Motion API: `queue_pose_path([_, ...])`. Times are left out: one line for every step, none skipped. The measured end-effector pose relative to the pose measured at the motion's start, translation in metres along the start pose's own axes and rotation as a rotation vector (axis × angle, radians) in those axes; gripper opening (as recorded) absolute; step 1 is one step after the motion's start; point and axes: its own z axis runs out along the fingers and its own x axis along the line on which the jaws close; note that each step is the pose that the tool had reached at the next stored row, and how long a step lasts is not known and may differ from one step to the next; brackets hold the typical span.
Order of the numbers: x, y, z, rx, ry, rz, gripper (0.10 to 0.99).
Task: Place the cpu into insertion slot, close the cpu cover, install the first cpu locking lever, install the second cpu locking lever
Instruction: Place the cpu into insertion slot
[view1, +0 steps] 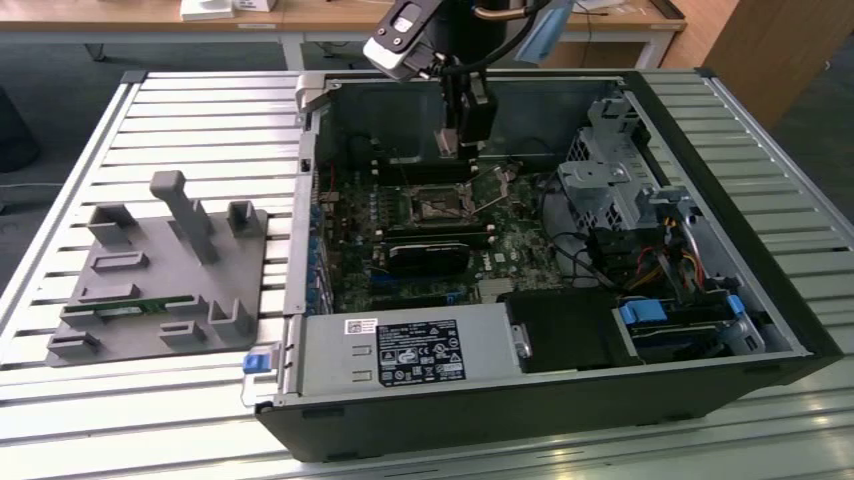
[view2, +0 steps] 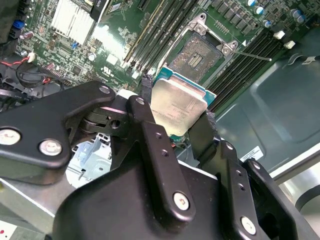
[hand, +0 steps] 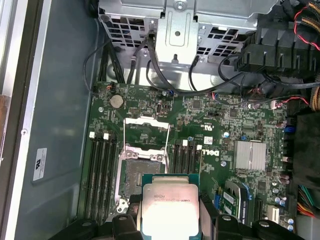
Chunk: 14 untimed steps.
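My gripper (view1: 461, 152) hangs inside the open computer case, above the green board and just behind the socket area. It is shut on the cpu (view2: 176, 106), a flat square chip with a silvery top and a green edge, pinched by its sides between two black fingers (view2: 145, 97). The cpu (hand: 170, 207) is held in the air short of the insertion slot (hand: 141, 172), whose dark recessed centre lies bare. The cpu cover (hand: 146, 131), a thin metal frame, stands swung open beyond the slot. The insertion slot (view2: 201, 54) shows uncovered in both wrist views, also in the exterior view (view1: 438, 203).
Black memory slots (hand: 102, 170) flank the socket on both sides. A finned heat sink (hand: 249, 154) sits on the board nearby. A metal drive cage (view1: 607, 190) with cables and a power supply (view1: 400, 352) fill the case. A grey fixture (view1: 160, 270) stands on the slatted table at the exterior view's left.
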Motion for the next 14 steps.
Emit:
queue_pose_path([0.0,-0.0001,0.0007,0.0,0.0,0.0,0.541])
queue_pose_path([0.0,-0.0001,0.0014,0.0,-0.0001,0.0,0.541])
queue_pose_path([0.0,-0.0002,0.0021,0.0,-0.0001,0.001,0.541])
queue_pose_path([0.0,-0.0003,0.0029,0.0,-0.0003,0.002,0.541])
queue_pose_path([0.0,-0.0003,0.0037,0.0,-0.0004,0.004,0.541])
queue_pose_path([0.0,-0.0004,0.0046,0.0,-0.0005,0.005,0.541])
queue_pose_path([0.0,-0.0005,0.0053,0.0,-0.0006,0.007,0.541])
queue_pose_path([0.0,-0.0005,0.0062,0.0,-0.0006,0.008,0.541])
queue_pose_path([0.0,-0.0006,0.007,0.0,-0.0007,0.008,0.541])
queue_pose_path([0.0,-0.0007,0.0078,0.0,-0.0008,0.01,0.541])
queue_pose_path([0.0,-0.0007,0.0086,0.0,-0.0009,0.011,0.541])
queue_pose_path([0.0002,-0.0007,0.0096,0.0,-0.0011,0.012,0.541])
queue_pose_path([0.0004,-0.0007,0.0107,0.0,-0.001,0.012,0.541])
queue_pose_path([0.0005,-0.0007,0.0119,0.0,-0.001,0.012,0.541])
